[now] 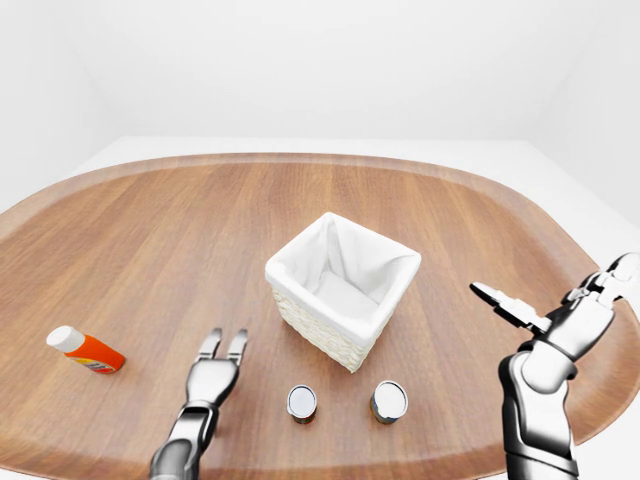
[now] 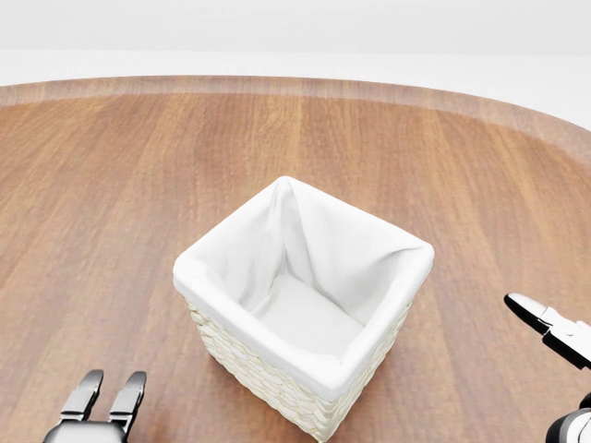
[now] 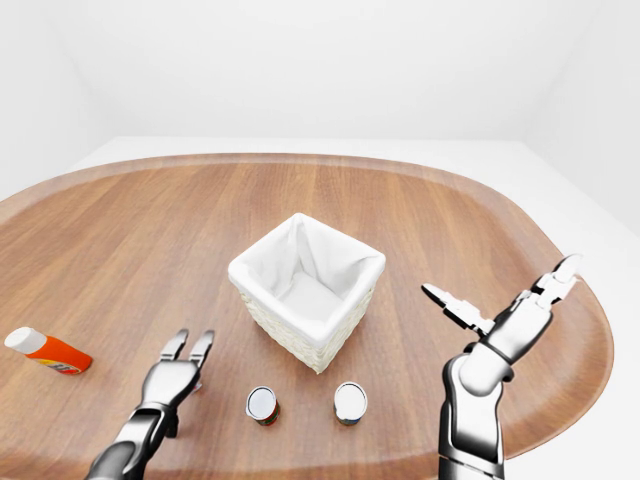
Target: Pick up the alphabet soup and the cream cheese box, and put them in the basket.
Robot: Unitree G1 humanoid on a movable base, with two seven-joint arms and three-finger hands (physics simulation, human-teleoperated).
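i have both hands empty right now: my left hand (image 1: 222,352) hovers low over the worktop (image 1: 150,250) with its fingers straight and slightly apart, gripping nothing, and my right hand (image 1: 560,300) is raised off to the right, fingers spread wide, also holding nothing. the basket (image 1: 345,290) sits mid-worktop, a woven box with a white cloth liner, mouth open and nothing inside that i can see. just below it in the left-eye view stand two small cans (image 1: 302,402) and (image 1: 389,401), upright, lids toward me — i can't read a label on either, so i can't tell which is the alphabet soup. i don't see any cream cheese box in these views. an orange bottle with a white cap (image 1: 85,351) lies on its side well to the left. i'd judge a can as stiff, fairly heavy for its size and slick on the metal, so i'd wrap the fingers round the side wall rather than pinch the rim. the cans stand close to the worktop's bottom edge and near the basket wall — little room there, plenty of open wood elsewhere.
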